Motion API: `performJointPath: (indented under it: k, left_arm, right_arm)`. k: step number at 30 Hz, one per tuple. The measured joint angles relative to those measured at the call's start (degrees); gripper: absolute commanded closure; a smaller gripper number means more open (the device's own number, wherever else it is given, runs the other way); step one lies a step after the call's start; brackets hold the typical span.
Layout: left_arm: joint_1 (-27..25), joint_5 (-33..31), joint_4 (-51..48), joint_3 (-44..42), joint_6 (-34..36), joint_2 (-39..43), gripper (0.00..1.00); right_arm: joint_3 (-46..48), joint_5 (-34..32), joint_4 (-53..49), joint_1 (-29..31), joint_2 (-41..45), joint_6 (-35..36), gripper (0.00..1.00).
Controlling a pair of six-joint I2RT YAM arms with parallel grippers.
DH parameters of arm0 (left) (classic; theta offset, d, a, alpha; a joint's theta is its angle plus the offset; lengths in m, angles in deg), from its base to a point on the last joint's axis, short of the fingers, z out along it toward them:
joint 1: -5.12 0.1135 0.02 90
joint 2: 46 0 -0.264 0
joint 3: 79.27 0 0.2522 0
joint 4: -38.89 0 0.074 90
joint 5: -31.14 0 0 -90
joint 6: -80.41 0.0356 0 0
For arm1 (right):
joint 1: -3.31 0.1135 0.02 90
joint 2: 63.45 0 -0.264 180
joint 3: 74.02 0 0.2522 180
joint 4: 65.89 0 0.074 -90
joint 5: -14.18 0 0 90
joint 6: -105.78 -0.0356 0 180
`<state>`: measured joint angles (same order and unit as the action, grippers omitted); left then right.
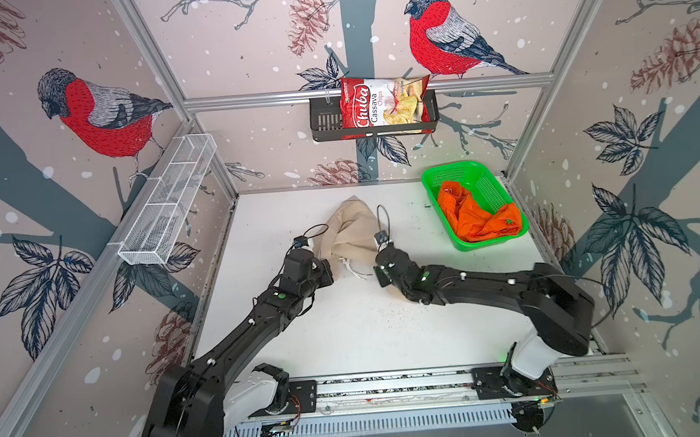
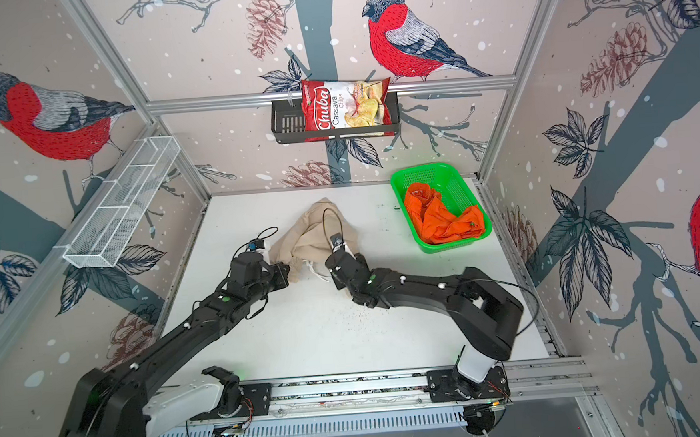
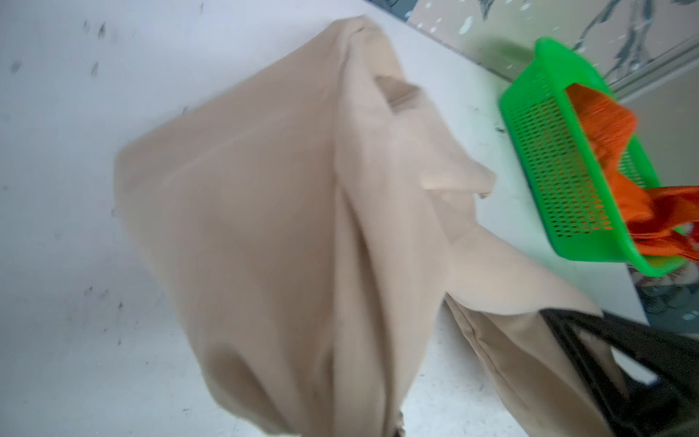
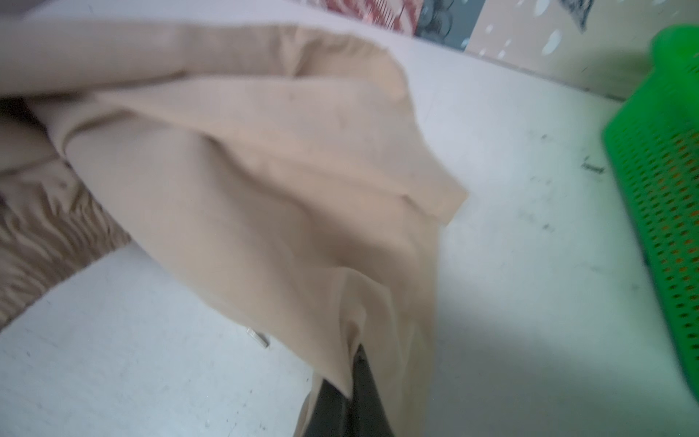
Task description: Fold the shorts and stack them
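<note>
The beige shorts (image 1: 351,227) sit on the tabletop (image 1: 347,332) a little toward 12 o'clock of its middle. They are not flat. They are bunched into a rough cone, with the narrow end pointing to 12 o'clock and the waistband end toward 6. A white drawstring (image 1: 351,269) dangles from that near edge.

The left claw (image 1: 329,268) is pinched together on the cloth at the shorts' 7 o'clock corner. The right claw (image 1: 377,249) is clamped on the 5 o'clock corner. In the right wrist view the cloth runs straight into the closed right claw (image 4: 353,378) and drapes away from it down to the tabletop, so the near edge looks raised while the far end rests on the surface. The left wrist view shows the same sagging, creased drape.

The orange shorts (image 1: 477,216) lie crumpled in the green basket (image 1: 453,171) at about 2 o'clock of the tabletop, well apart from both claws.

The task looks to be at an early stage. No fold is visible in either pair, and nothing is stacked. The two-corner hold looks like preparation for spreading the beige pair flat. After that, both pairs need folding, the orange one has to come out of the basket, and one must go on top of the other.
</note>
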<state>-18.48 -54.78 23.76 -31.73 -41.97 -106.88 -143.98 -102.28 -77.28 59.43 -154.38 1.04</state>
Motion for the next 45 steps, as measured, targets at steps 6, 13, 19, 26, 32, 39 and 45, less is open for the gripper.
performJointPath:
  k: [6,13,19,26,32,39,45]
  left_arm:
    - [1.4,7.3,-5.9,6.5,3.0,6.1,1.00]
    - [1.9,19.0,-11.6,11.4,4.3,6.6,1.00]
    - [1.9,25.9,-9.1,4.1,1.7,9.2,1.00]
    - [2.1,27.0,2.5,-12.2,-7.3,10.6,1.00]
    - [3.4,25.2,7.0,-16.2,-11.1,10.1,1.00]
    - [5.8,22.7,7.0,-18.1,-11.3,10.1,1.00]
    - [6.1,22.3,7.0,-18.8,-12.2,10.1,1.00]
  right_arm:
    - [-6.3,6.8,-2.6,-9.2,10.1,6.7,1.00]
    - [-18.1,15.8,-4.2,-17.3,9.3,14.9,1.00]
    - [-27.0,24.1,-5.1,-24.1,-2.2,15.5,0.56]
    - [-25.3,31.9,-8.3,-25.5,-6.8,9.8,0.22]
    - [-7.7,33.8,-5.9,-25.2,5.4,3.1,0.19]
    - [15.7,38.0,2.6,-23.5,14.8,-9.3,0.23]
    - [21.2,45.5,13.4,-22.6,7.0,-16.7,0.23]
